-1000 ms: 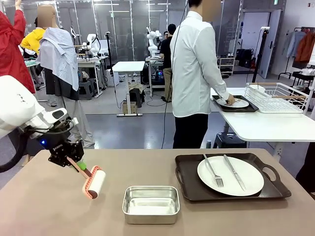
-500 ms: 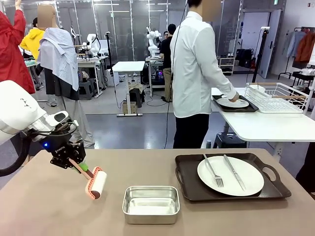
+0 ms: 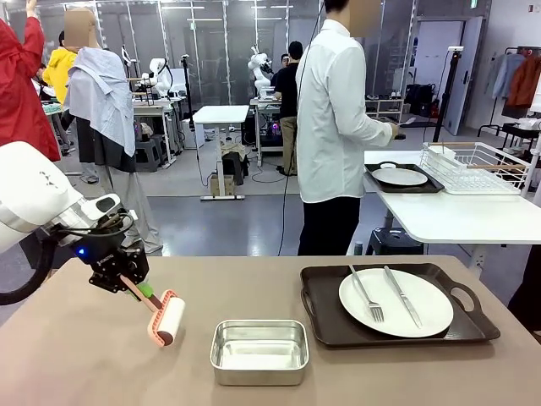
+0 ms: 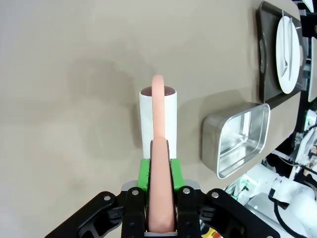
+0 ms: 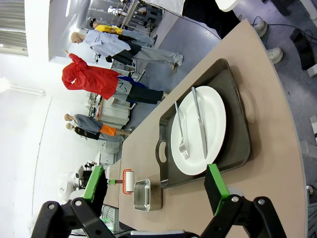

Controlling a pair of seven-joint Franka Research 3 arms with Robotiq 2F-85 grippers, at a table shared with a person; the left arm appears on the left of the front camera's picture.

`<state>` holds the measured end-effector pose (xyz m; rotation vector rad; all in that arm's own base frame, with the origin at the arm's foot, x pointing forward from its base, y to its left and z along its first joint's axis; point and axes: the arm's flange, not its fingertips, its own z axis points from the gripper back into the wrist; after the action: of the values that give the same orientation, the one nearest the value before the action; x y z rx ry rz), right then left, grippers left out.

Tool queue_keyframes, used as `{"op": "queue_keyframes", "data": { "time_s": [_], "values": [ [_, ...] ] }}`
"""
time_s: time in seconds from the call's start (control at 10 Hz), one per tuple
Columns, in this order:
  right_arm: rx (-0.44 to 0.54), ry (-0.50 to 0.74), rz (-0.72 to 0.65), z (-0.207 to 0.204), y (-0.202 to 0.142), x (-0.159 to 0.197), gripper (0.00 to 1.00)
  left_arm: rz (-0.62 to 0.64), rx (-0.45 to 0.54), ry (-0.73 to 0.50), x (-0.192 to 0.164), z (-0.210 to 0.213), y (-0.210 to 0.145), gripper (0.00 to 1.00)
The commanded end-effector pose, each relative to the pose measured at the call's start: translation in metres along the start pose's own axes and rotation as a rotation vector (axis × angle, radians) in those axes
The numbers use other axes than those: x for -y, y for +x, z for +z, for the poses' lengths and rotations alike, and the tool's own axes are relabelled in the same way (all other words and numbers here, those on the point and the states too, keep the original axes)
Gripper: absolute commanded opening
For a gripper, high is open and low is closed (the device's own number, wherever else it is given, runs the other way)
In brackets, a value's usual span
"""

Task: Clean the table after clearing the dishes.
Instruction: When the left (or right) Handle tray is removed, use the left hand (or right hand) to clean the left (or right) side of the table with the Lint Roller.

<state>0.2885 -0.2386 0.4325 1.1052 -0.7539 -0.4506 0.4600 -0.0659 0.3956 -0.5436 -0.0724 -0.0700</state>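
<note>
My left gripper point(image 3: 121, 272) is shut on the salmon handle of a lint roller point(image 3: 167, 320), whose white roll lies low over the left part of the brown table point(image 3: 84, 364). In the left wrist view the green pads point(image 4: 144, 172) clamp the handle and the roll point(image 4: 158, 116) points away over bare tabletop. One white plate point(image 3: 396, 302) with a fork point(image 3: 366, 296) and knife point(image 3: 402, 296) sits on a dark tray point(image 3: 325, 317) at the table's right. My right gripper point(image 5: 154, 186) stands open off to the side of that plate point(image 5: 198, 131).
A small steel pan point(image 3: 259, 351) sits at the front middle, right of the roller. A person in a white shirt point(image 3: 334, 118) stands beyond the far edge, facing a white table point(image 3: 456, 216). That table holds a second tray with a plate point(image 3: 400, 177) and a wire rack point(image 3: 473, 167).
The person's hand has come off the plate on the white table. My left gripper and the roller have shifted slightly down and to the right.
</note>
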Motion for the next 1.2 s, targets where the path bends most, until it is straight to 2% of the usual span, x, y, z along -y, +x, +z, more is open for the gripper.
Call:
{"op": "queue_keyframes", "data": {
  "time_s": [0.0, 0.3, 0.6, 0.7, 1.1],
  "values": [
    [0.010, 0.013, 0.001, 0.001, 0.000, -0.002, 1.00, -0.055, -0.025, -0.066, -0.004, -0.003, 0.019, 0.20],
    [0.010, 0.013, 0.001, 0.001, 0.000, -0.002, 1.00, 0.051, -0.001, -0.141, -0.021, -0.018, 0.035, 0.20],
    [0.010, 0.013, 0.001, 0.001, 0.000, -0.002, 1.00, 0.044, -0.032, -0.190, -0.037, -0.033, 0.035, 0.20],
    [0.010, 0.013, 0.001, 0.001, 0.000, -0.002, 1.00, 0.046, -0.006, -0.196, -0.044, -0.037, 0.034, 0.20],
    [0.010, 0.013, 0.001, 0.001, 0.000, -0.002, 1.00, 0.078, -0.019, -0.144, -0.072, -0.038, 0.032, 0.20]
  ]
}}
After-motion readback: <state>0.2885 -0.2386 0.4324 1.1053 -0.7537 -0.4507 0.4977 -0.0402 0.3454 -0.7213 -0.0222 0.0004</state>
